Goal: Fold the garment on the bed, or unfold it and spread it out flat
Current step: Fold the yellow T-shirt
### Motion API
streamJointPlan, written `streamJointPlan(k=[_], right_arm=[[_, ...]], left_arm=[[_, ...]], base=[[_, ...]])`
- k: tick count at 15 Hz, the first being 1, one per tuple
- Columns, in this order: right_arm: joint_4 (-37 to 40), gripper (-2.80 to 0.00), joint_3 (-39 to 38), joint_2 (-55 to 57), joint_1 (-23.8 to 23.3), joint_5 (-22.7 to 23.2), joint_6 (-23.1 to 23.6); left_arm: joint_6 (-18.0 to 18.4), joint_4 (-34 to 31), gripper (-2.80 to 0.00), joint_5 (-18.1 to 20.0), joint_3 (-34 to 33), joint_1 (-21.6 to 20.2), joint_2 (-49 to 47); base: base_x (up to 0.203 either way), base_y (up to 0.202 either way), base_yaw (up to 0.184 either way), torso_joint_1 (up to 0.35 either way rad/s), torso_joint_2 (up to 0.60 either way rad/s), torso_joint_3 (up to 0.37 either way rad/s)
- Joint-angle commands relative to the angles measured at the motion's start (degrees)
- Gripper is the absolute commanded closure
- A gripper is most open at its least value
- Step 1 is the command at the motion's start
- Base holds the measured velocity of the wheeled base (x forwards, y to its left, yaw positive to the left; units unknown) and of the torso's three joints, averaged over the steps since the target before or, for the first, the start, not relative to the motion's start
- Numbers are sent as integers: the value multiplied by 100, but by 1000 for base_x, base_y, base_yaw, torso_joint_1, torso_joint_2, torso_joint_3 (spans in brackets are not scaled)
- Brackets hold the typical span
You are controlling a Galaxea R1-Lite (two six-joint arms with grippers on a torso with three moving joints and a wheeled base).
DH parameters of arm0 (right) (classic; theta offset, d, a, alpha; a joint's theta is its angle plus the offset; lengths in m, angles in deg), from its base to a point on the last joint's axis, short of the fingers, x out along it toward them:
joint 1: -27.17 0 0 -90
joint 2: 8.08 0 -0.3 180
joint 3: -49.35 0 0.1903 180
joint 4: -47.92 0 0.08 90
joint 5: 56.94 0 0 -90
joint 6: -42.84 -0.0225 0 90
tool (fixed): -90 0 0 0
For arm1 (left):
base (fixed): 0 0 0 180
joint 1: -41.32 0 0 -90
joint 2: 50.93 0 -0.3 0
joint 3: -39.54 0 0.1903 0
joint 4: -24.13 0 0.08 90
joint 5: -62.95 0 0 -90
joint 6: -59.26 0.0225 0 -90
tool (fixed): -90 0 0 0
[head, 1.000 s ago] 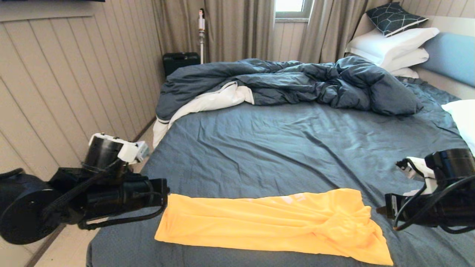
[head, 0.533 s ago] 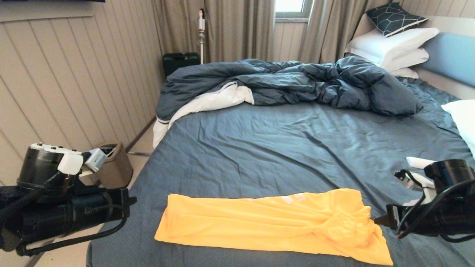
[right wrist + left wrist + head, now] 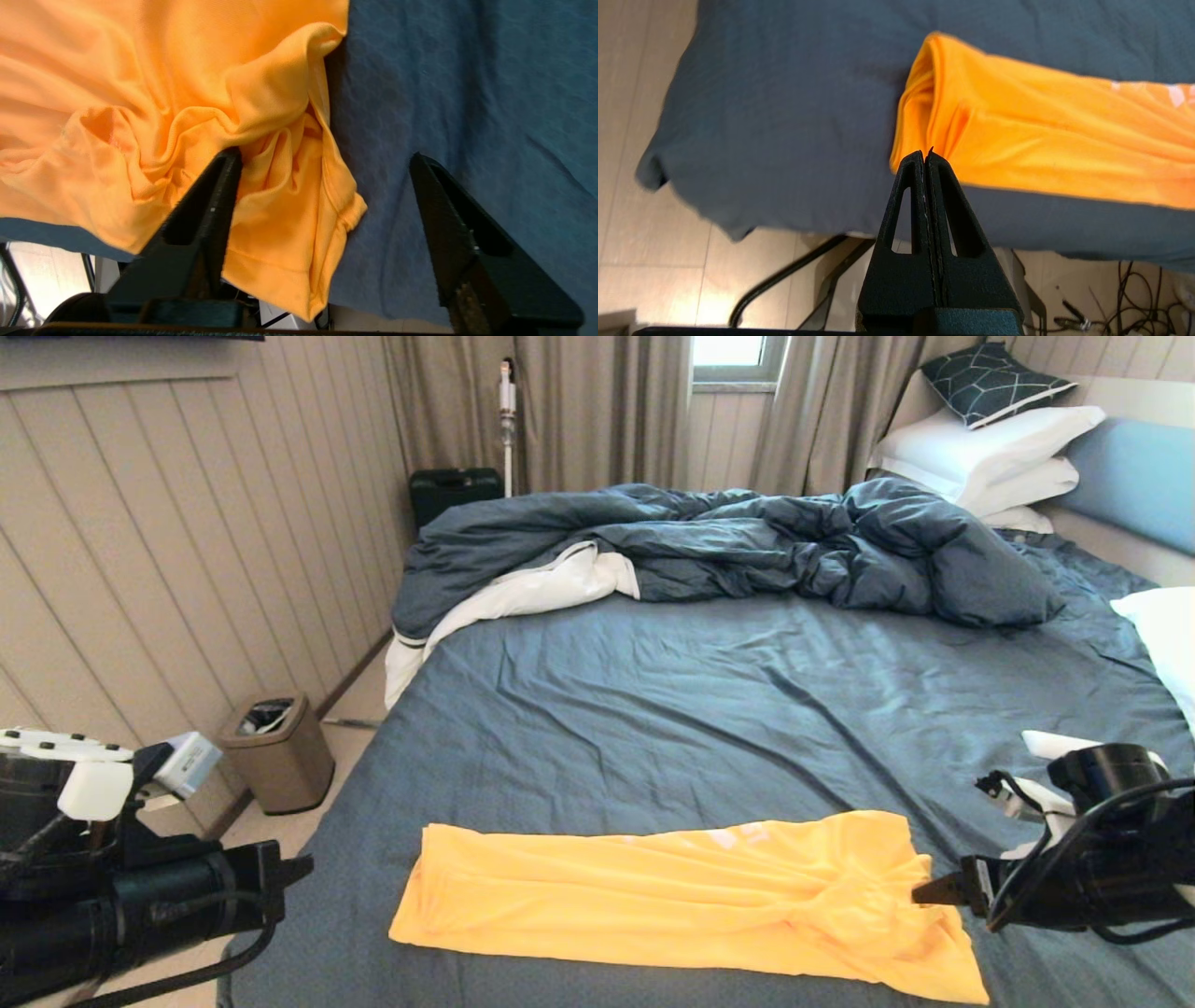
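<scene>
The garment [image 3: 681, 896], a yellow T-shirt, lies folded into a long band across the near edge of the bed [image 3: 700, 709]. Its right end is bunched and wrinkled [image 3: 280, 186]. My right gripper [image 3: 924, 891] is at that bunched end and stands open [image 3: 323, 155]. One finger lies over the cloth and the other over bare sheet, and nothing is clamped. My left gripper [image 3: 299, 868] is shut and empty [image 3: 926, 154]. It hangs off the bed's left side, a short way from the garment's left end [image 3: 924, 93].
A rumpled dark blue duvet [image 3: 728, 541] fills the far half of the bed. White pillows [image 3: 990, 448] and a patterned cushion [image 3: 994, 383] lean on the headboard [image 3: 1134, 476]. A bin [image 3: 277, 751] stands on the floor at the left, with a black case [image 3: 453, 490] by the curtains.
My left arm has drawn back leftward and down from the garment's left end, uncovering the bin. My right gripper has opened and edged in to the bunched right end.
</scene>
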Motion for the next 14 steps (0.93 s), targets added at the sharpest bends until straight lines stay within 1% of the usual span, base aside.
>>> streamJointPlan(k=[1, 3, 5, 8, 11, 14], right_arm=[[6, -280, 121, 220, 85, 49, -28], [8, -280, 190, 248, 147, 70, -53], [8, -280, 226, 297, 189, 70, -63], [15, -280, 223, 353, 320, 70, -71], [17, -280, 223, 370, 532, 70, -210], [17, -280, 179, 370, 758, 62, -326]], left_arm=[[-3, -281, 0, -2, -117, -115, 650], [5, -673, 0, 20, -220, -264, 1145], [6, -815, 0, 47, -501, -308, 1471], [-1, -815, 0, 76, -745, -315, 1696], [-13, -814, 0, 267, -909, -314, 1744], [-98, -805, 0, 331, -897, -314, 1735]], base=[[0, 0, 0, 0, 0, 0], [0, 0, 0, 0, 0, 0], [0, 0, 0, 0, 0, 0], [0, 0, 0, 0, 0, 0], [0, 0, 0, 0, 0, 0], [0, 0, 0, 0, 0, 0]])
